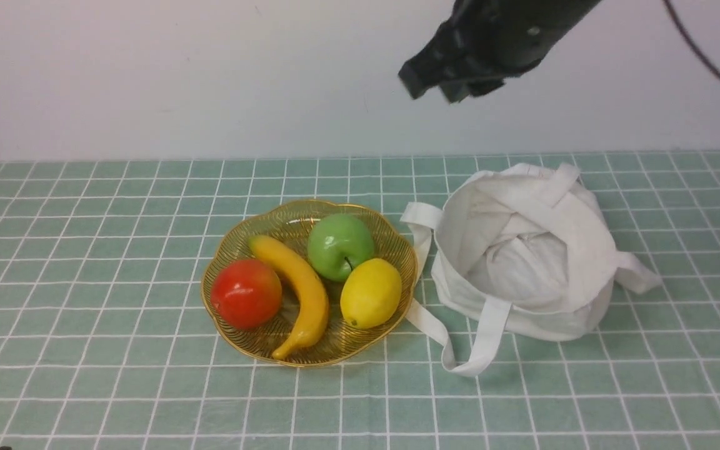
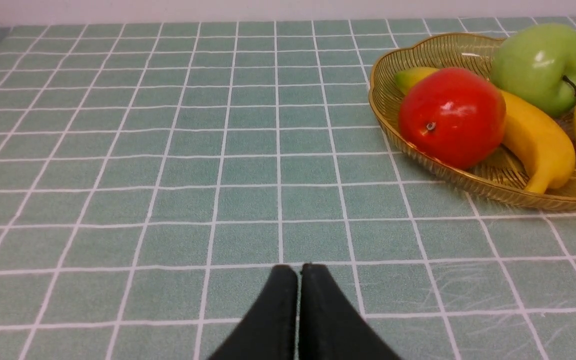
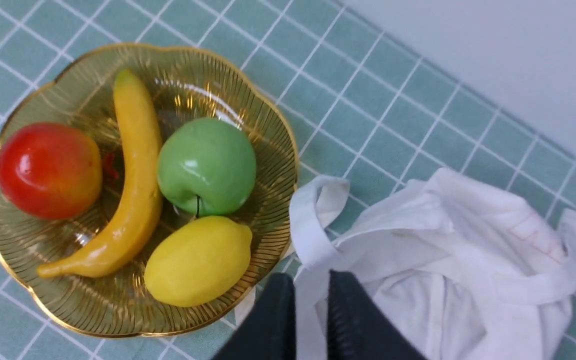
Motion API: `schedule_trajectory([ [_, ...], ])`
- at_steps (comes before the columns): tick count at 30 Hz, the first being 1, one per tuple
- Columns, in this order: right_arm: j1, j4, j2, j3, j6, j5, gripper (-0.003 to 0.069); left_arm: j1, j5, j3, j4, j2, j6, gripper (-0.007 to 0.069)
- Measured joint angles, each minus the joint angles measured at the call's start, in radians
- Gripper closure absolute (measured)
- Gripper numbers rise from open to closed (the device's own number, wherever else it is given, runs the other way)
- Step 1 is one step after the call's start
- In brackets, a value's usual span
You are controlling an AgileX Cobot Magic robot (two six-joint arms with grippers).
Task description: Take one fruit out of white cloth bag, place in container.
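Right wrist view showed the right gripper (image 3: 309,282) empty, jaws slightly parted, hanging above the container (image 3: 228,90). The left gripper (image 2: 298,272) was pressed closed, off to the container's left. The fruit (image 3: 207,165) sat inside the container, touching the lemon (image 3: 198,260), and the white cloth bag (image 3: 468,260) slumped just right of it. Placement looked finished, so the next move called only for retreating clear.

Illumination: bright, even, diffuse, from above.
Shadows: soft, faint, beneath the soft white cloth bag (image 1: 541,250) and translucent amber ribbed bowl (image 3: 203,97).
Glare: white highlights on the glossy round green apple (image 3: 207,165), red round fruit (image 2: 450,117), bowl wall.
Blur: black right end effector (image 1: 434,89), upper right of front view, smeared; left end effector (image 2: 298,272) defocused, bottom centre.
Sharp: green checked worktop (image 1: 85,281).
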Motion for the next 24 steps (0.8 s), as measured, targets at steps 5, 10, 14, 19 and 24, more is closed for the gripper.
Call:
schedule_trajectory([
  [5,0.000,-0.006,-0.273,0.228,0.013,0.005,0.0671,0.000,0.000,0.000,0.000,0.000,0.000,0.0632],
  [10,0.000,-0.007,-0.536,0.562,0.097,-0.057,0.0673,0.000,0.000,0.000,0.000,0.000,0.000,0.0632],
  [14,0.000,-0.013,-0.737,0.905,0.151,-0.345,0.0673,0.000,0.000,0.000,0.000,0.000,0.000,0.0632],
  [19,0.000,-0.058,-0.899,1.240,0.163,-0.735,0.0673,0.000,0.000,0.000,0.000,0.000,0.000,0.0632],
  [24,0.000,-0.078,-0.971,1.413,0.166,-1.034,0.0673,0.000,0.000,0.000,0.000,0.000,0.000,0.0632],
])
